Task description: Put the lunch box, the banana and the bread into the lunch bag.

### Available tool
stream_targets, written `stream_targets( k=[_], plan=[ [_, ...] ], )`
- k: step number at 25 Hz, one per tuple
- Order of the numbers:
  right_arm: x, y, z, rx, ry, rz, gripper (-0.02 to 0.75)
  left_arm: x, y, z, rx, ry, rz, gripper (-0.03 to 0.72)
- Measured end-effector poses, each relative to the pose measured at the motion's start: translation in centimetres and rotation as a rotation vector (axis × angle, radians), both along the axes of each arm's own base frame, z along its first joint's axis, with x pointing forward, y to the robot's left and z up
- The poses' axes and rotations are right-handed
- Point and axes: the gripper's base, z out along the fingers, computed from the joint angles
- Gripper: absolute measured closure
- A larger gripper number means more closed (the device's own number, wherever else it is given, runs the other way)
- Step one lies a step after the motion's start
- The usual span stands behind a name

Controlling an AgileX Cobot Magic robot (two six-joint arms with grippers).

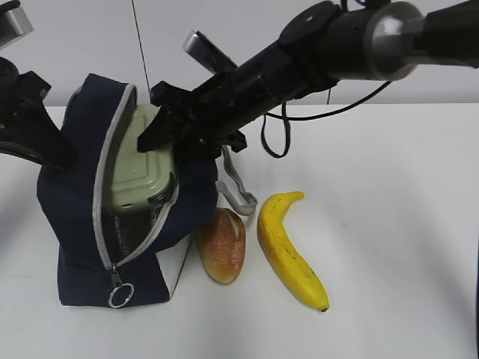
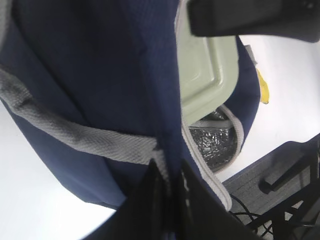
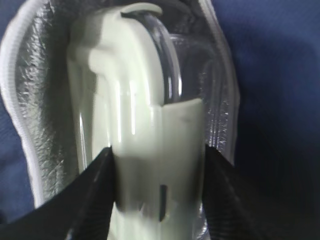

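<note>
The lunch box (image 1: 141, 168), as you see it from the exterior camera, sits tilted in the unzipped mouth of the lunch bag (image 1: 78, 217), its pale green lid facing you. Your right gripper (image 1: 166, 131) reaches in from the upper right and has its jaws on the box's upper end. The bag stands on the white bench (image 1: 389, 224), with the bread (image 1: 222, 244) touching its right side and the banana (image 1: 288, 250) just beside the bread. Your left arm is at the bag's left edge.

In your left wrist camera, the left gripper (image 2: 167, 187) is pressed together on the navy fabric at the bag's rim, next to a grey handle strap (image 2: 85, 140). The green lid (image 2: 205, 70) shows in the opening above the silver lining (image 2: 217, 145).

In your right wrist camera, the right gripper (image 3: 159, 192) pinches the lunch box (image 3: 135, 120) edge-on between both dark fingers (image 3: 92, 197), and the box is partly inside the foil-lined bag (image 3: 270, 100)
</note>
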Motion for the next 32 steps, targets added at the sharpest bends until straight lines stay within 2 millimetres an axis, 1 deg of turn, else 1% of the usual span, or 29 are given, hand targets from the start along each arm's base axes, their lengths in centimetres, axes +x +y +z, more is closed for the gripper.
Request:
stream_targets(
  k=[3, 6, 10, 15, 18, 22, 32],
  plan=[
    [0.5, 1.7, -1.4, 0.000, 0.006, 0.025, 0.363, 0.1, 0.0, 0.0, 0.000, -0.005, 0.003, 0.679],
    [1.2, 2.7, -3.0, -0.002, 0.025, 0.030, 0.363, 0.1, 0.1, -0.1, 0.017, -0.009, 0.000, 0.679],
    [1.9, 3.1, -5.5, -0.017, 0.065, 0.021, 0.363, -0.1, 0.5, -0.3, 0.073, -0.001, -0.022, 0.679],
    [2.3, 3.3, -8.0, -0.019, 0.121, 0.007, 0.364, 0.0, 0.9, -0.7, 0.125, 0.002, -0.036, 0.679],
    [2.3, 3.3, -8.4, -0.016, 0.135, 0.005, 0.364, 0.2, 1.0, -1.1, 0.142, 0.012, -0.041, 0.679],
    [2.3, 3.3, -8.5, -0.018, 0.136, 0.004, 0.364, 0.4, 1.0, -1.5, 0.147, 0.022, -0.045, 0.679],
    [2.3, 3.4, -9.4, -0.025, 0.155, 0.009, 0.364, 0.4, 1.0, -1.5, 0.147, 0.022, -0.045, 0.679]
  ],
)
